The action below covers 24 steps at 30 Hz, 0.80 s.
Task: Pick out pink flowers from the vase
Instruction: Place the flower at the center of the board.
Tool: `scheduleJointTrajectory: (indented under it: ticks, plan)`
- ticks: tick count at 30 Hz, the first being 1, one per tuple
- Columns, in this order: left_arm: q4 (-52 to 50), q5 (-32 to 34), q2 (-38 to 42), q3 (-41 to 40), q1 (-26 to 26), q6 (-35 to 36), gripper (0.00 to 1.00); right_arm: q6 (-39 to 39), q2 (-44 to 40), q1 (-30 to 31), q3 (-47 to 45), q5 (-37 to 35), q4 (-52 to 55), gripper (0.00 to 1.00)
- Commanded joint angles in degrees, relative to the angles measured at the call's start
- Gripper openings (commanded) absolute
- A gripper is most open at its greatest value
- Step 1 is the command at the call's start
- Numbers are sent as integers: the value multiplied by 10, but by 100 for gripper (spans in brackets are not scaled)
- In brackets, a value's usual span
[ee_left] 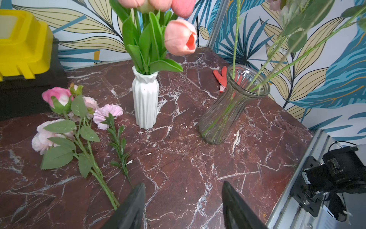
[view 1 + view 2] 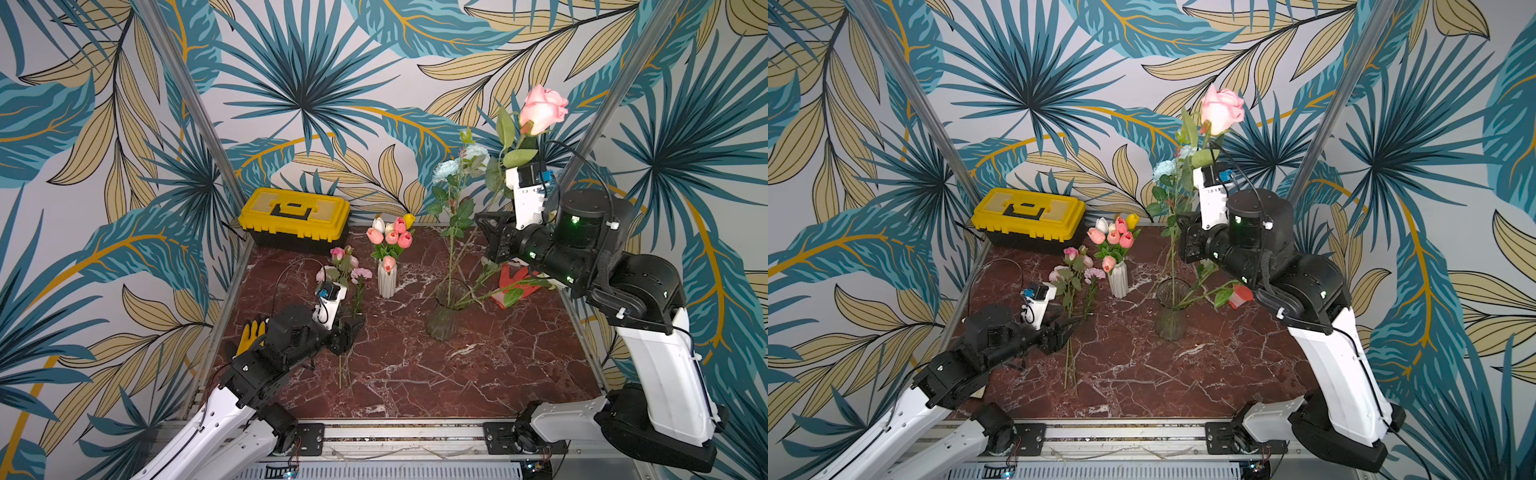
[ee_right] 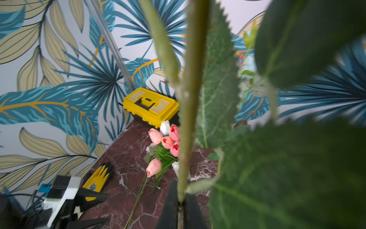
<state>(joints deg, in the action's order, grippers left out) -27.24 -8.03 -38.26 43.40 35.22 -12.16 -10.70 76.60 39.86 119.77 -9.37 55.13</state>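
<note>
My right gripper (image 2: 490,232) (image 3: 180,200) is shut on the green stem of a pink rose (image 2: 542,108) (image 2: 1221,106) and holds it high above the clear glass vase (image 2: 444,311) (image 1: 233,107). The stem's lower end hangs near the vase mouth; I cannot tell whether it is inside. Pale blue roses (image 2: 446,168) and other stems stand in that vase. Several pink flowers (image 2: 345,266) (image 1: 59,119) lie on the marble table (image 2: 415,374) at the left. My left gripper (image 2: 351,328) (image 1: 183,188) is open and empty, low over the table beside their stems.
A white ribbed vase (image 2: 386,282) (image 1: 145,103) with pink, white and yellow tulips (image 2: 390,237) stands mid-table. A yellow toolbox (image 2: 295,216) sits at the back left, a yellow-black glove (image 2: 249,334) under the left arm, and a red glove (image 2: 515,282) behind the glass vase.
</note>
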Motion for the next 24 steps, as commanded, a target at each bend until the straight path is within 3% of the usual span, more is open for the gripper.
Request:
scheduleJointTrajectory:
  ticks: [1, 6, 11, 14, 17, 24]
  plan:
    - [59, -46, -2, 40, 2, 12, 63, 9, -3, 2, -64, 106, -48, 2]
    - [164, -96, -25, 34, 3, 1, 65, -7, -36, 5, -234, 203, -213, 2]
    - [255, -149, -79, 53, 2, -20, 67, -3, -58, 16, -351, 226, -335, 0]
    - [266, -196, -130, 86, 2, -22, 67, 5, -54, 26, -378, 245, -356, 0]
    - [267, -201, -164, 104, 2, -17, 66, 2, -52, 31, -397, 257, -379, 0]
    - [277, -218, -181, 103, 2, 9, 53, -1, -43, 38, -401, 267, -385, 0]
